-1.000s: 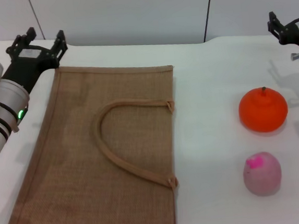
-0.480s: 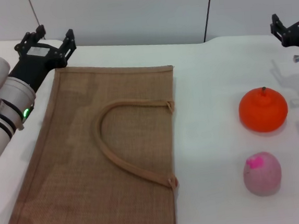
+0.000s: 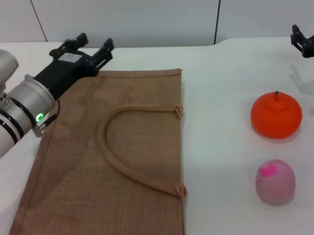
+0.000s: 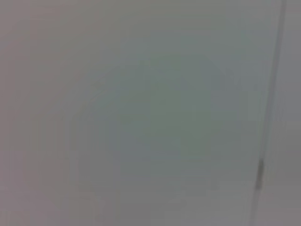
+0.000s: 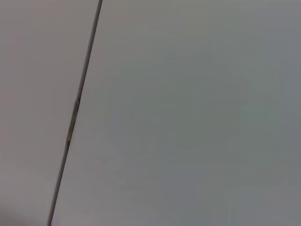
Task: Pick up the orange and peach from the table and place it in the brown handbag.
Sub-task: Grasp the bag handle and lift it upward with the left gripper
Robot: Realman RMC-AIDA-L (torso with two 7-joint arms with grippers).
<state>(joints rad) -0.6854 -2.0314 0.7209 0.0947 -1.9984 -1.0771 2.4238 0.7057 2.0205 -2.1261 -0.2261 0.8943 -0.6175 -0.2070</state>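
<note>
The brown handbag lies flat on the white table, its strap handle looped across the top face. To its right sits the orange, with the peach nearer to me below it. My left gripper hovers open and empty over the bag's far left corner. The right gripper sits at the far right edge, beyond the orange, partly cut off. Both wrist views show only a blank grey wall.
A grey panelled wall stands behind the table's far edge. White tabletop lies between the bag and the two fruits.
My left arm has swung rightward, carrying its gripper from the bag's outer left side to above the bag's far edge. The right gripper has drifted slightly further right, partly out of the picture.
</note>
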